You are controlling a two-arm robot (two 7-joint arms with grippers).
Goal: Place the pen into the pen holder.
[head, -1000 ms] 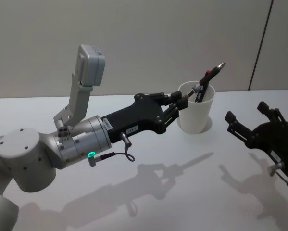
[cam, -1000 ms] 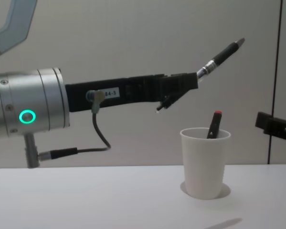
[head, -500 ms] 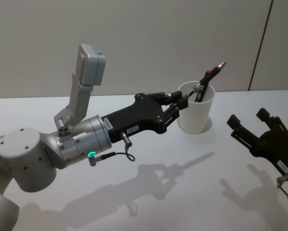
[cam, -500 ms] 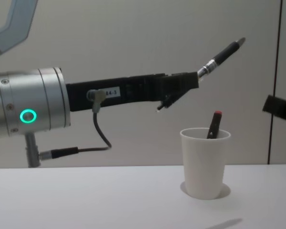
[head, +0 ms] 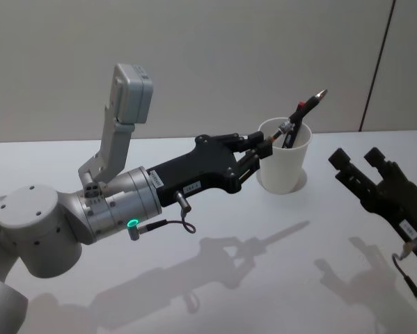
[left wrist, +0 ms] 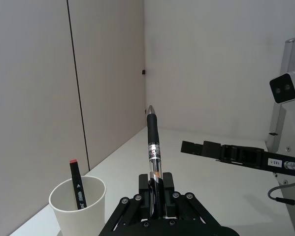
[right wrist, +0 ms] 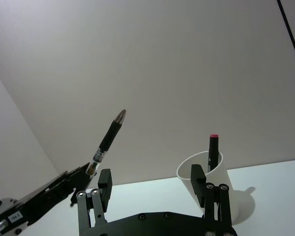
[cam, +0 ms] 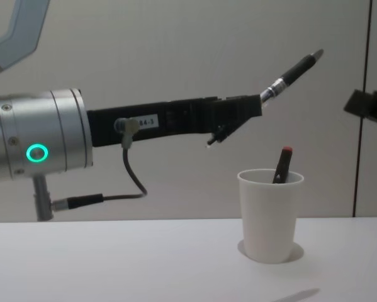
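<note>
- The plain grey wall (head: 215, 56), with one dark vertical seam, closes the room behind, and nothing crowds my reach.
- The smooth white table (cam: 144, 264) looks hard and slick. I judge a light cup would skid on it if nudged.
- My left gripper (cam: 251, 104) reaches forward, fingers clamped on the pen's rear end. My right gripper (head: 356, 158) hangs off to the right, fingers spread and holding nothing.
- The tapered white paper-cup pen holder (cam: 270, 217) stands upright on the table. It is probably light and easy to tip, so I'd come in from above rather than brush its side.
- The slim black pen (cam: 292, 69), silver-banded, slants upward high over the rim, tip uppermost, touching nothing but my fingers. I judge it stiff, light and smooth-barrelled, so a firm pinch at the rear suits it.
- A red-capped black marker (cam: 281, 165) leans inside the pen holder.
</note>
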